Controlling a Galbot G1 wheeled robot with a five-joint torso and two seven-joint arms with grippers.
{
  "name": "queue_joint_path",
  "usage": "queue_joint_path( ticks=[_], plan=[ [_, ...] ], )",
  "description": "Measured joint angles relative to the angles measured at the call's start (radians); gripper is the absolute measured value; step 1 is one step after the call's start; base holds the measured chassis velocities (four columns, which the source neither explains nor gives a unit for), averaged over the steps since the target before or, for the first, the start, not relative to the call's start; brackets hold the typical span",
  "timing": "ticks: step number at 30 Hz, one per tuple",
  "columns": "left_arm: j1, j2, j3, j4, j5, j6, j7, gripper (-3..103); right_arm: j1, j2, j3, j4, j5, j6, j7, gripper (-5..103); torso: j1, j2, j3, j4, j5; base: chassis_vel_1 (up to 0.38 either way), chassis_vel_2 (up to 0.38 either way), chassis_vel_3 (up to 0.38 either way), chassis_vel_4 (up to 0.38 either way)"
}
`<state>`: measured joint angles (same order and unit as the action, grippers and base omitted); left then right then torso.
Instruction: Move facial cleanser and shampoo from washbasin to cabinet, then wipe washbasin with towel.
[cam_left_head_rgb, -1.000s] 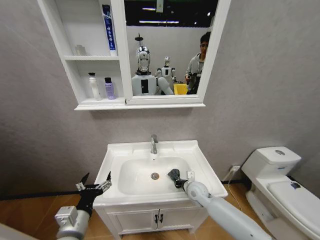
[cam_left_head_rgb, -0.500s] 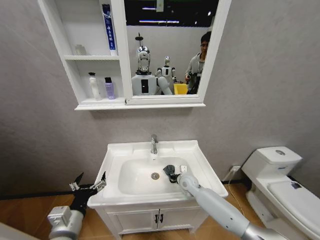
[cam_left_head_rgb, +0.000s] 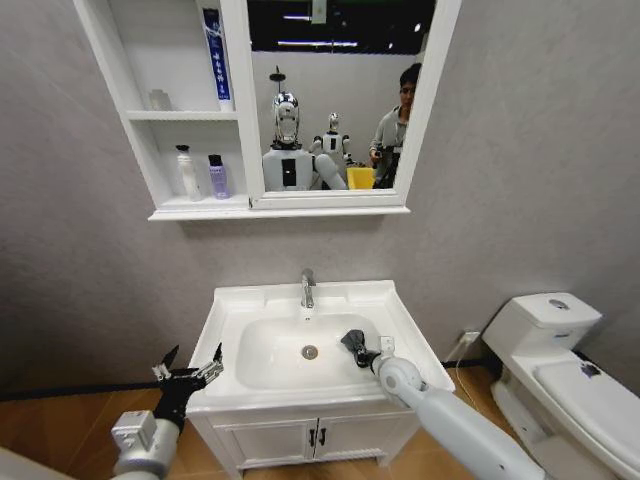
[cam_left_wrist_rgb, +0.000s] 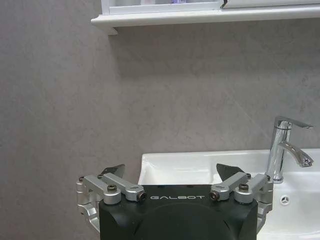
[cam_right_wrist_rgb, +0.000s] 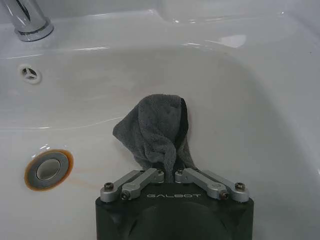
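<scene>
We see our right end effector (cam_right_wrist_rgb: 170, 172) down inside the bowl of the washbasin (cam_left_head_rgb: 235, 300), clenched on the towel (cam_right_wrist_rgb: 156, 131); the dark grey cloth hangs bunched from between the fingers and its free end lies against the white bowl wall just ahead of the end effector. From the right wrist, the round drain (cam_right_wrist_rgb: 48, 169) sits off to one side of the towel, near but not touching it, and the chrome tap (cam_right_wrist_rgb: 27, 20) stands well beyond, at the far rim. In the head view the right end effector (cam_left_head_rgb: 357, 350) holds the towel (cam_left_head_rgb: 350, 341) at the bowl's right-hand slope, beside the drain (cam_left_head_rgb: 310, 352). Our left end effector (cam_left_head_rgb: 190, 372) hangs with fingers spread and nothing between them, outside the washbasin, just off its front left corner. High above both end effectors the cabinet (cam_left_head_rgb: 190, 212) carries a white bottle (cam_left_head_rgb: 186, 172) and a purple bottle (cam_left_head_rgb: 218, 176) side by side on its lower shelf, and a blue tube (cam_left_head_rgb: 215, 52) stands upright on the shelf above.
</scene>
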<state>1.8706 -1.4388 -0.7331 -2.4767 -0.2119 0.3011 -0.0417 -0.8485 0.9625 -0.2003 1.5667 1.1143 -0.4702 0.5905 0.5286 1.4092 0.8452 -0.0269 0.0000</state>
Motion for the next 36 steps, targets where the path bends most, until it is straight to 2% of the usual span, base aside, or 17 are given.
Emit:
queue_joint_path(
  ticks=[2,6,10,12,13,16,22,28,30,31,33,34,36],
  plan=[
    [0.012,-0.007,-0.003,-0.005,0.011,-0.001,0.003,100,0.046,0.055,-0.032,-0.076,-0.006,0.009,-0.017,4,0.0,0.0,0.0,-0.0008,-0.0005,0.0,0.0,0.0,0.0],
    [0.017,-0.013,0.001,-0.006,0.022,-0.001,0.006,100,0.066,0.078,-0.046,-0.099,-0.006,0.01,-0.022,4,0.0,0.0,0.0,-0.0012,-0.0003,0.0,0.0,0.0,0.0],
    [0.023,-0.027,0.016,-0.005,0.049,-0.003,0.011,100,0.105,0.126,-0.075,-0.133,0.034,0.009,-0.023,4,0.0,0.0,0.001,-0.0015,-0.0001,0.0,0.0,0.0,0.0],
    [0.028,-0.035,0.027,-0.004,0.067,-0.004,0.016,100,0.135,0.177,-0.102,-0.154,0.074,0.004,-0.021,4,0.001,-0.001,0.001,-0.0009,0.0002,0.0,0.0,0.0,0.0],
    [0.028,-0.035,0.027,-0.004,0.067,-0.004,0.016,100,0.135,0.177,-0.102,-0.154,0.074,0.004,-0.021,4,0.001,-0.001,0.001,-0.0009,0.0002,0.0,0.0,0.0,0.0],
    [0.034,-0.043,0.02,-0.002,0.076,-0.005,0.017,100,0.17,0.289,-0.132,-0.211,0.106,0.0,-0.041,4,0.001,-0.001,0.001,-0.0005,-0.0002,0.0,0.0,0.0,0.0],
    [0.044,-0.045,0.016,-0.002,0.083,-0.006,0.018,100,0.176,0.354,-0.142,-0.24,0.127,-0.006,-0.047,4,0.0,-0.001,0.001,-0.0007,0.0,0.0,0.0,0.0,0.0],
    [0.045,-0.046,0.02,-0.002,0.087,-0.007,0.019,100,0.162,0.348,-0.129,-0.235,0.131,-0.006,-0.044,4,0.0,0.0,0.0,-0.0003,0.0005,0.0,0.0,0.0,0.0],
    [0.039,-0.048,0.038,0.005,0.096,-0.008,0.02,100,0.15,0.294,-0.105,-0.199,0.144,-0.01,-0.022,4,0.0,0.0,0.0,-0.0005,0.0001,0.0,0.0,0.0,0.0],
    [0.039,-0.048,0.038,0.005,0.096,-0.008,0.02,100,0.15,0.294,-0.105,-0.199,0.144,-0.01,-0.022,4,0.0,0.0,0.0,-0.0005,0.0001,0.0,0.0,0.0,0.0],
    [0.031,-0.048,0.062,0.015,0.106,-0.009,0.024,100,0.129,0.232,-0.067,-0.157,0.143,-0.015,-0.006,4,0.0,0.0,0.0,-0.0011,0.0003,0.0,0.0,0.0,0.0],
    [0.031,-0.048,0.062,0.015,0.106,-0.009,0.024,100,0.129,0.232,-0.067,-0.157,0.143,-0.015,-0.006,4,0.0,0.0,0.0,-0.0011,0.0003,0.0,0.0,0.0,0.0],
    [0.023,-0.048,0.082,0.025,0.116,-0.01,0.027,100,0.107,0.151,-0.035,-0.119,0.142,-0.017,0.001,4,0.0,0.0,0.0,-0.0015,-0.0001,0.0,0.0,0.0,0.0]
  ],
)
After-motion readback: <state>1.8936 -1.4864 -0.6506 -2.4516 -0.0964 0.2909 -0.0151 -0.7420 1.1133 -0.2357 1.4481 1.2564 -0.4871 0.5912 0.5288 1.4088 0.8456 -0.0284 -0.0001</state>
